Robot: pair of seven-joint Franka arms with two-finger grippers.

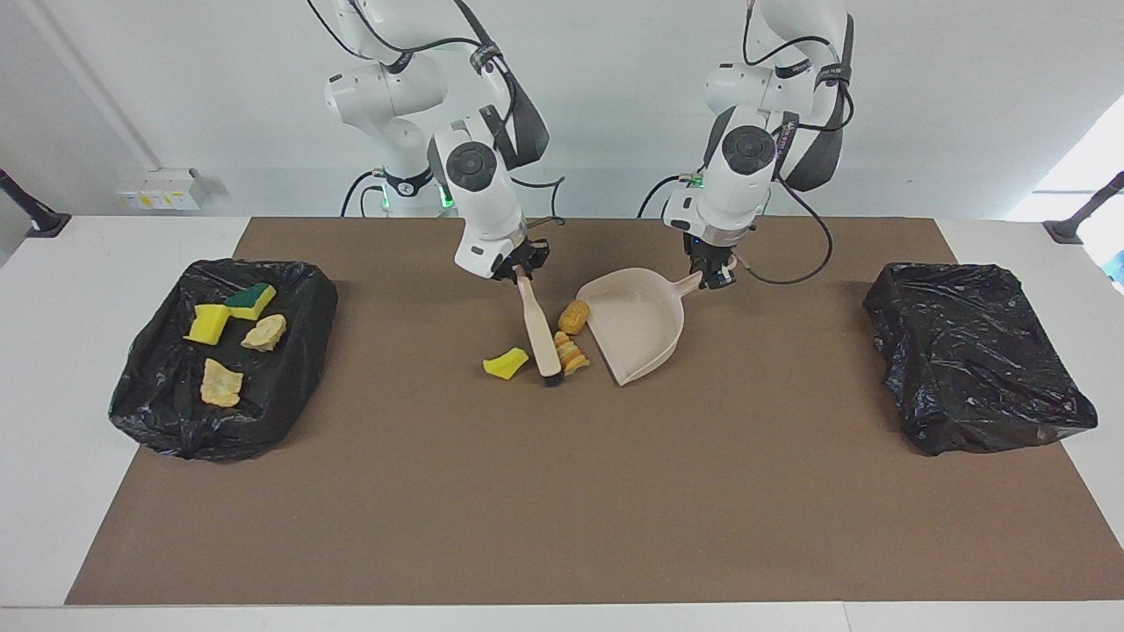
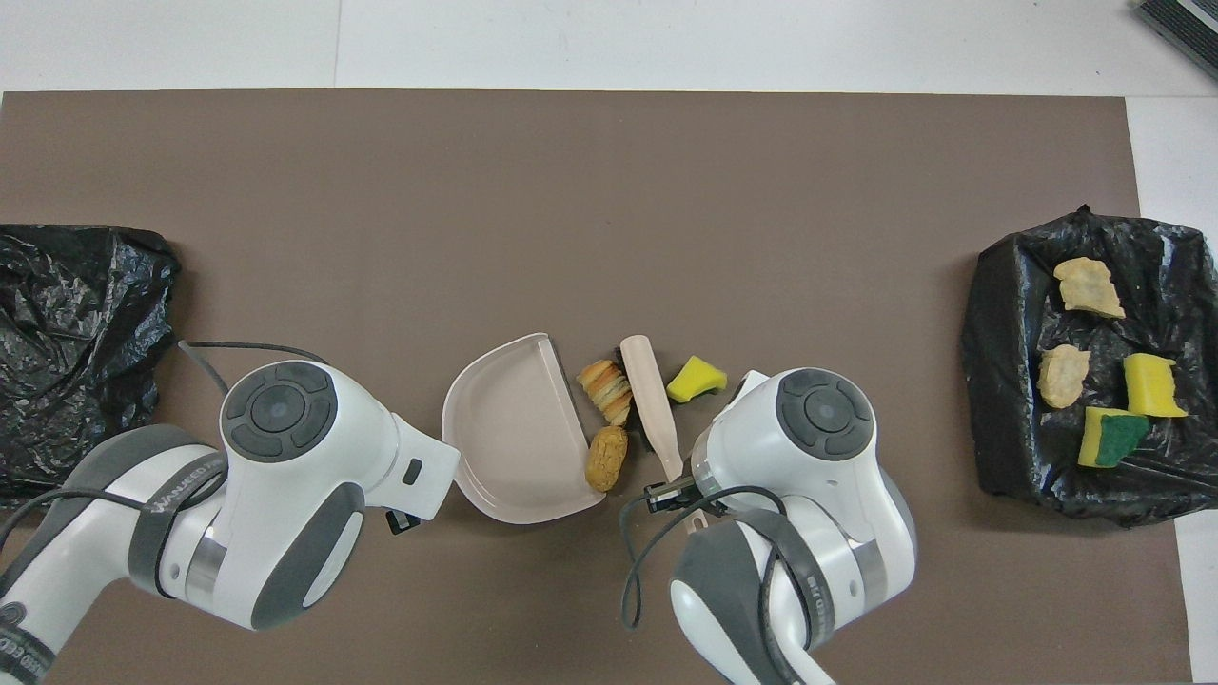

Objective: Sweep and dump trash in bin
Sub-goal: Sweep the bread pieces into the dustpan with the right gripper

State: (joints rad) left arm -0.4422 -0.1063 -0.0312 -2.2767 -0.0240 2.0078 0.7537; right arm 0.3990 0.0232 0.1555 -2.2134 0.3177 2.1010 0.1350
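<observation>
Facing view
Brush (image 1: 540, 329): beige, long axis slanting away from robots, bristles on mat, touching striped lump (image 1: 572, 354).
Right gripper (image 1: 520, 270): clenched on brush handle.
Left gripper (image 1: 713, 276): grasping dustpan (image 1: 634, 323) handle.

Overhead view
Loose trash: two tan-orange lumps at dustpan mouth; one yellow sponge (image 2: 697, 380) beside brush.
Bin (image 2: 999, 381), right arm's end: four pieces.

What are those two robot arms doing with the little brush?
They are sweeping up trash. The right gripper holds a brush and pushes two bread-like lumps up to the mouth of the beige dustpan, which the left gripper holds by its handle. A yellow sponge piece lies on the mat beside the brush, away from the dustpan. More trash sits in a black-lined bin.
</observation>
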